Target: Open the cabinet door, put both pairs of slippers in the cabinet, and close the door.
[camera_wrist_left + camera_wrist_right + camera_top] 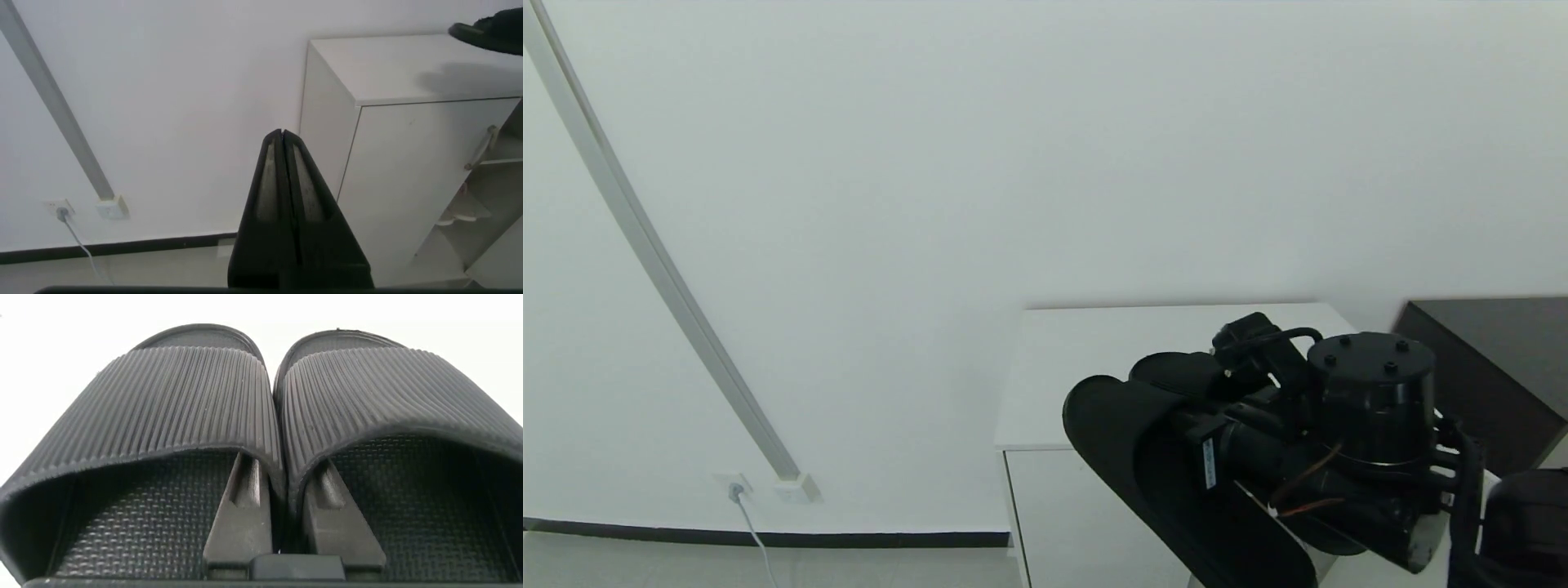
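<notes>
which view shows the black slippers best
The right wrist view: both black slippers side by side, ribbed straps, pinched by the right gripper, one finger under each strap. The head view has them partly hidden by the arm; the left wrist view catches one dark tip.

Black right arm (pixel 1372 425), screw-topped cap (pixel 1370 353), orange wires (pixel 1305 472); wedge-shaped left end effector (pixel 282 140)

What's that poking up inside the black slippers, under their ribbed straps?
The right gripper has one of its jaws inside each of the slippers, pinching their inner sides together. The straps cover the tips, so how far they reach is hidden.
</notes>
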